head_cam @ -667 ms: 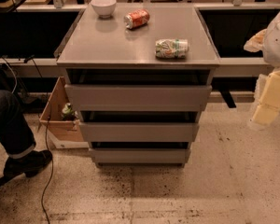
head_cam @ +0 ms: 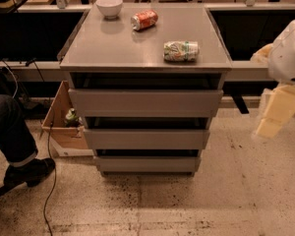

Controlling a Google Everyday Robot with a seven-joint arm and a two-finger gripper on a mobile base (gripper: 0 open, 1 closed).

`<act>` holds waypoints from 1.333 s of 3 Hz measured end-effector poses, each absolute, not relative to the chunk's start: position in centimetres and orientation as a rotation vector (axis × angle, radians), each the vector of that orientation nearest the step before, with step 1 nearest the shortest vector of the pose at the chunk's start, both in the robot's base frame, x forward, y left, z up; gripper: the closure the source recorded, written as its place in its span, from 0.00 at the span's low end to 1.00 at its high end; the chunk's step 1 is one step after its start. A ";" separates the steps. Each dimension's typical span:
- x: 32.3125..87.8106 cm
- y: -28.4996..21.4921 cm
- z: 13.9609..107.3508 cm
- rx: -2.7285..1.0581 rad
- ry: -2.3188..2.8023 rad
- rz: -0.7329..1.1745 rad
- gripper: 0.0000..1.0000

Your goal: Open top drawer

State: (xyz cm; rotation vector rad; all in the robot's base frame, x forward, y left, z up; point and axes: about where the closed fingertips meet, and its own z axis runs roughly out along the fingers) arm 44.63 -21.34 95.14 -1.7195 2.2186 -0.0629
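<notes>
The top drawer [head_cam: 145, 102] is the widest and tallest of three plain grey fronts on a grey cabinet in the middle of the camera view. A dark gap shows above it, under the cabinet top [head_cam: 113, 48]. Two narrower fronts sit below it, the middle [head_cam: 145, 138] and the bottom [head_cam: 146, 163]. My gripper [head_cam: 278, 109], cream coloured under a white arm [head_cam: 289, 58], hangs at the right edge. It is well to the right of the cabinet, at about the height of the top drawer, and touches nothing.
On the cabinet top lie a white bowl [head_cam: 109, 6], an orange can [head_cam: 144, 19] on its side and a crushed green-white can [head_cam: 181, 51]. A cardboard box [head_cam: 64, 127] stands left of the cabinet. A person's leg and shoe [head_cam: 19, 146] are at far left, with cables on the floor.
My gripper has shifted slightly down and to the left. The drawers and the things on the cabinet top have not moved.
</notes>
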 end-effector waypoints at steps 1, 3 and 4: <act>46.9 -20.1 88.4 -1.735 2.174 0.044 0.00; 52.1 -16.7 80.5 -1.745 2.060 0.154 0.00; 56.0 -13.9 77.1 -1.731 1.996 0.189 0.00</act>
